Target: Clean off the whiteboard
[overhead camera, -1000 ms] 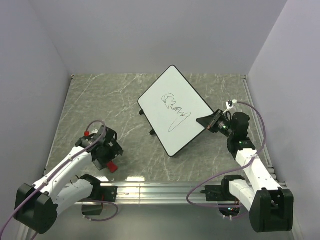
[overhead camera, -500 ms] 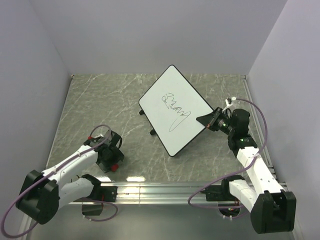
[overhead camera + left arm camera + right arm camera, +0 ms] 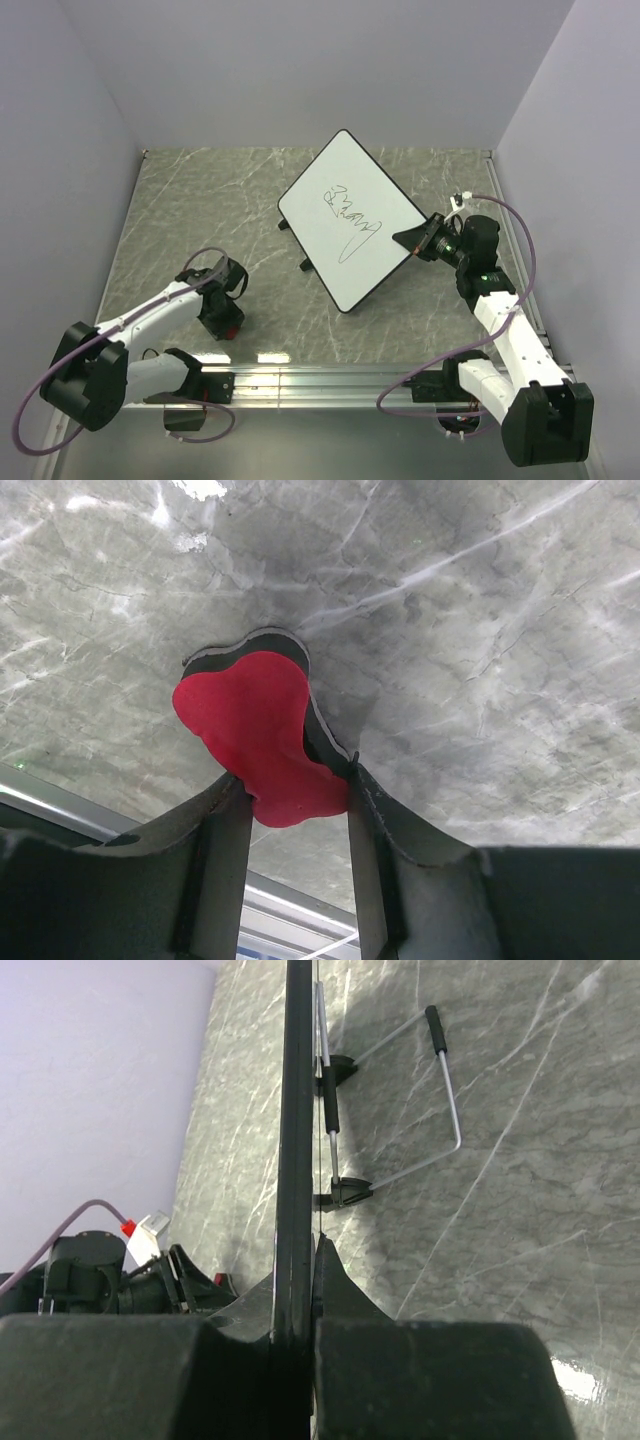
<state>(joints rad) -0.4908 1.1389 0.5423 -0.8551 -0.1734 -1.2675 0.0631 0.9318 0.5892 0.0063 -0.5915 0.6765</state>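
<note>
Grip update: my left gripper [image 3: 296,785] just dropped and clenched the red-and-black eraser block [image 3: 252,715]; right gripper [image 3: 428,243] pins the black-rimmed white whiteboard [image 3: 372,195]. Wiping next.

The eraser [image 3: 255,725] fills the gap in the left gripper [image 3: 298,780], touching both fingers [image 3: 225,830]. Ahead of it and to either side lies bare table [image 3: 480,630]. Well off to its right the tilted whiteboard [image 3: 350,215] blocks the way. The whiteboard's edge fills the right gripper [image 3: 420,243]. Just beyond its fingertips, behind the whiteboard, a wire stand [image 3: 455,1110] juts out over the table.
</note>
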